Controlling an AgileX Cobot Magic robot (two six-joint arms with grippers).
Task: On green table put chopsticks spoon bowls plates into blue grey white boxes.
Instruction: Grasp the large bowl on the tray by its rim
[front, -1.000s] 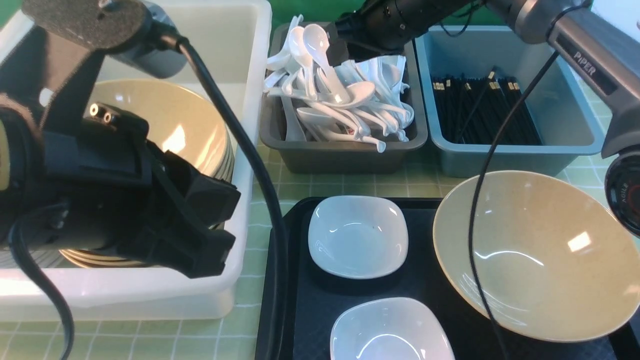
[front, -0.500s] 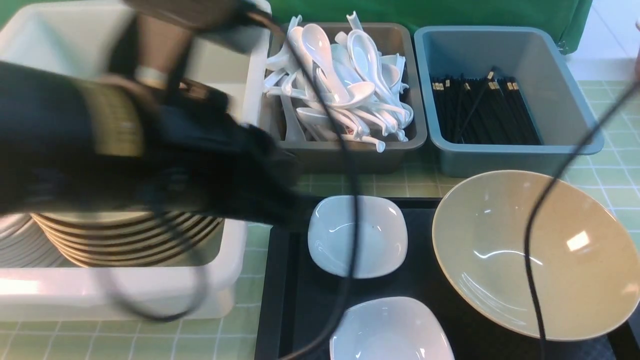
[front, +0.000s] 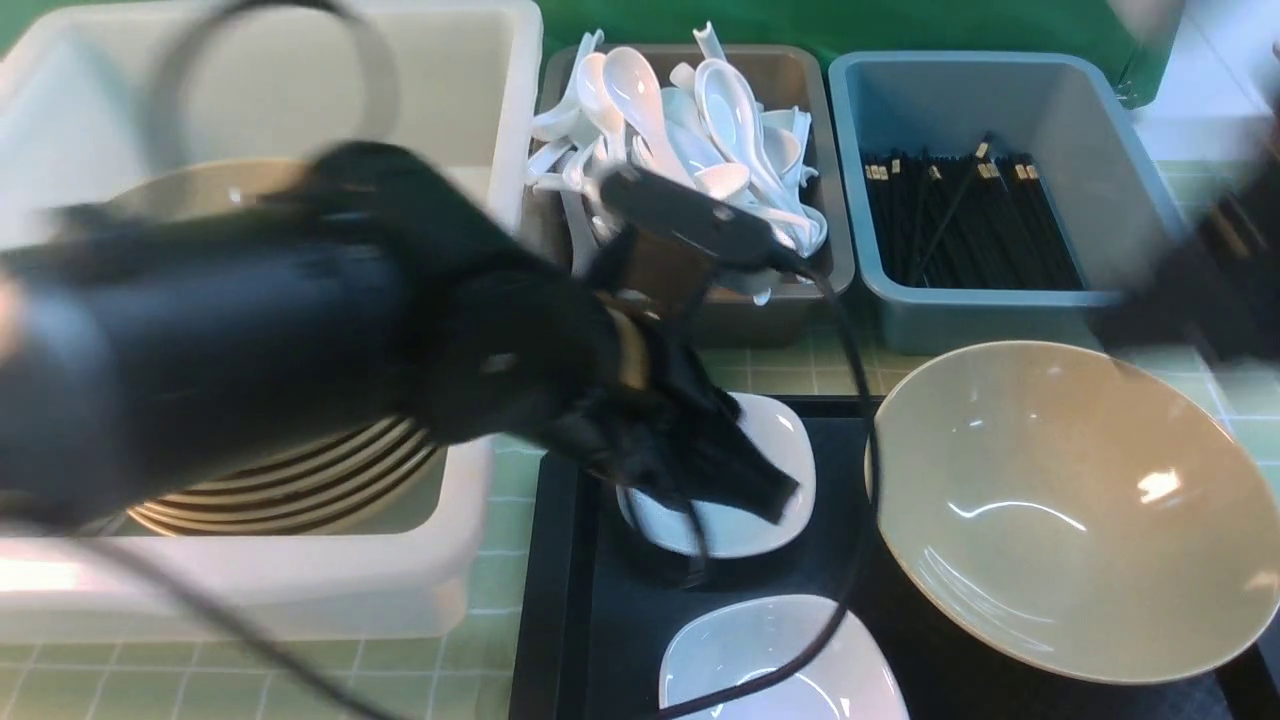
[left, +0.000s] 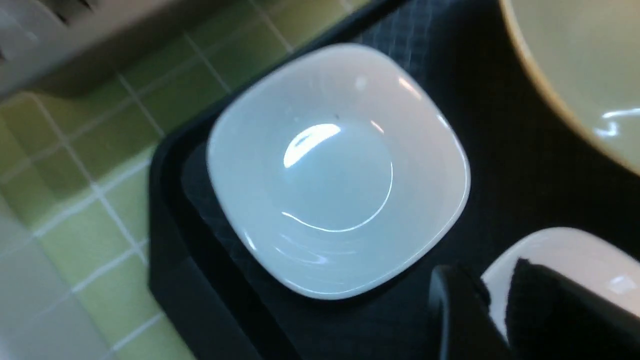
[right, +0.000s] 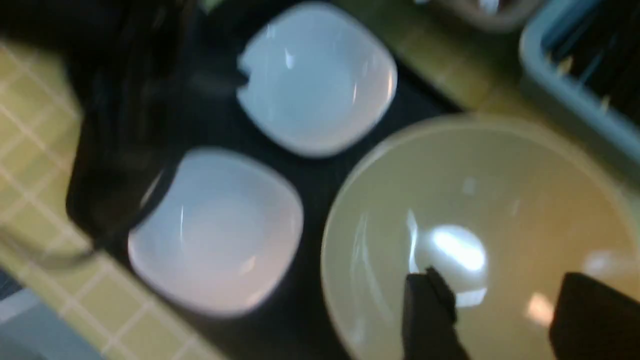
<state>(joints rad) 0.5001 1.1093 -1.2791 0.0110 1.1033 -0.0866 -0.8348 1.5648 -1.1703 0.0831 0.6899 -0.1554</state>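
Over black plastic tray (front: 600, 620): left hand (left: 487, 280), slightly parted, empty, poised by white square dish (left: 335, 170), presumably for pickup; right hand (right: 500, 280) open above tan ceramic bowl (right: 450, 175).

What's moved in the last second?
The left tool swung from over the white box to above the far white dish on the tray. The right tool left the spoon box and now hangs over the tan bowl. Neither holds anything. Everything else stayed put.

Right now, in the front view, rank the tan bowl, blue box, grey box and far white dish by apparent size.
1. tan bowl, helped by nearness.
2. blue box and grey box: about alike.
3. far white dish.
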